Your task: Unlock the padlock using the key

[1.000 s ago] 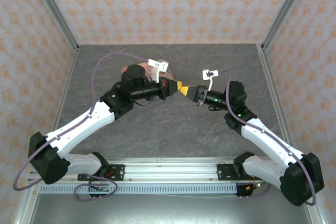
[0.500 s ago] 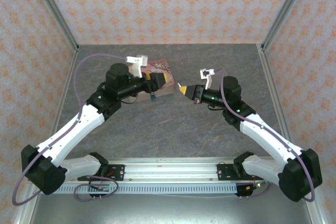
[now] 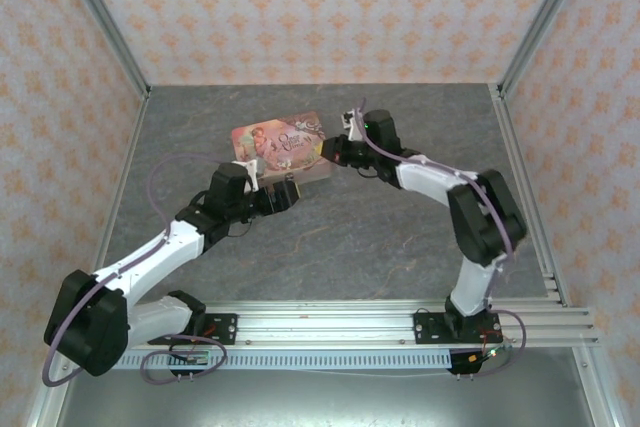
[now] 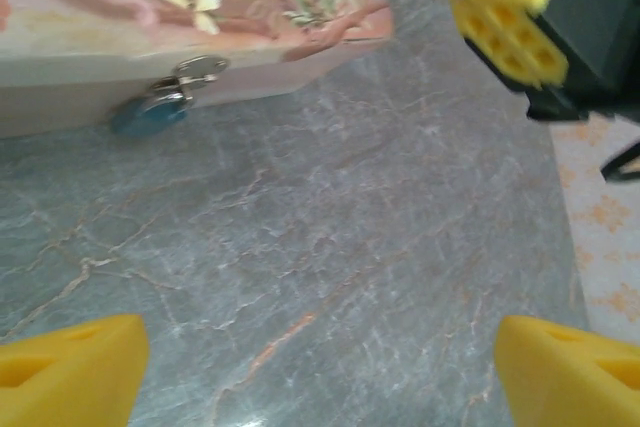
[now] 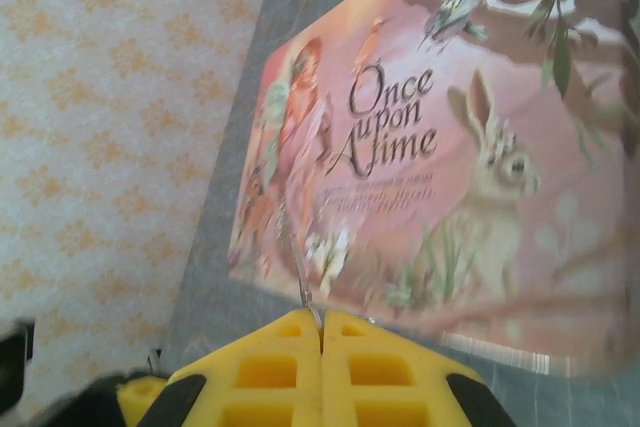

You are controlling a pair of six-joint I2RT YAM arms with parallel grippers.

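Hanging from the silvery hasp is a rounded teal padlock.

You have the small blue-teal padlock hanging by its thin silvery shackle from the metal hasp on the pink tin's front wall; it is blurred, so you cannot tell whether it is locked. Your thin brownish metal key juts from the pinched right gripper, over the tin's lid.

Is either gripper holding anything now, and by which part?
The right gripper has its jaws shut on one end of the key, the rest sticking out. The left gripper is open, holding nothing.
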